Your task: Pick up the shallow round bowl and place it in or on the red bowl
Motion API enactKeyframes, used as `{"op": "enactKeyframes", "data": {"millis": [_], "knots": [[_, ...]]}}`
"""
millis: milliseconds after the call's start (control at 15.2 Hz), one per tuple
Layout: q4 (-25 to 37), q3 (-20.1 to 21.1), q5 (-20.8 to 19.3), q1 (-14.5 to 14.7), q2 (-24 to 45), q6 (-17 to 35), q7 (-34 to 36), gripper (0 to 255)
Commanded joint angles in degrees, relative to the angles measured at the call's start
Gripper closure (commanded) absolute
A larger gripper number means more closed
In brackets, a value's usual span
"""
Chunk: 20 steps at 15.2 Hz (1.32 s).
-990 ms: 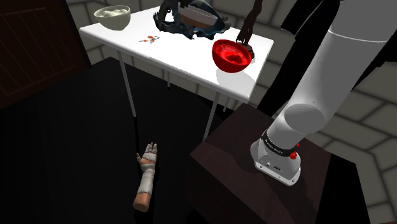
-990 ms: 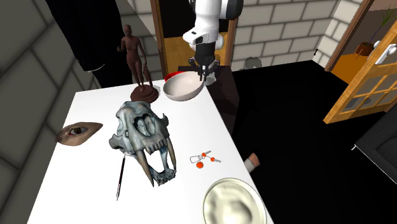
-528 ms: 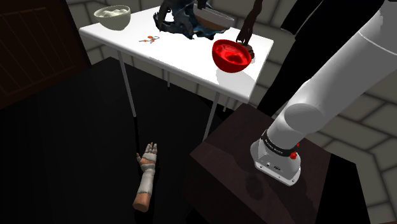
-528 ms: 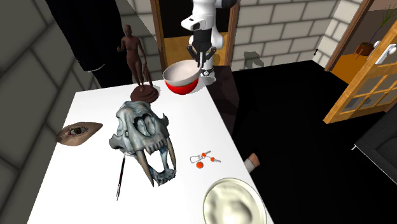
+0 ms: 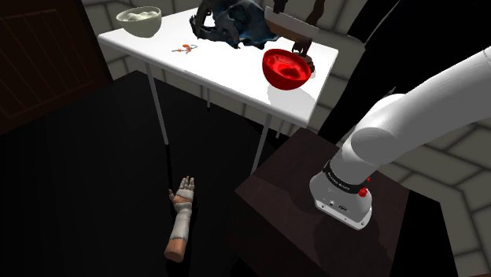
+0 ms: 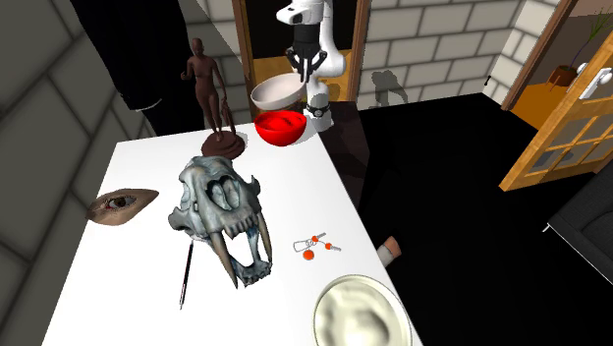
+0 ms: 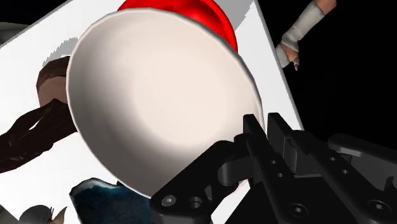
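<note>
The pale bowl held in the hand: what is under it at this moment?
The red bowl on the white table lies below the pale bowl, which the hand holds clear of it. In the wrist view the pale bowl covers most of the red one.

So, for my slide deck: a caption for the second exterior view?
Black gripper holds a pale bowl by its rim above the red bowl.

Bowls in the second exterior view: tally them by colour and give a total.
Red: 1, the red bowl.
Off-white: 2, the shallow bowl held by the gripper and the pale bowl at the table's corner.
Total: 3.
</note>
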Motion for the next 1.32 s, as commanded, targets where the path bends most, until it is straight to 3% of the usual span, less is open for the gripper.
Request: {"op": "enactKeyframes", "data": {"millis": [0,1254], "knots": [[-2.6,-0.1,-0.1,-0.1,-1.9,0.7,-0.1,255],[-18.3,-0.5,-0.6,-0.3,-3.1,15.2,0.5,255]]}}
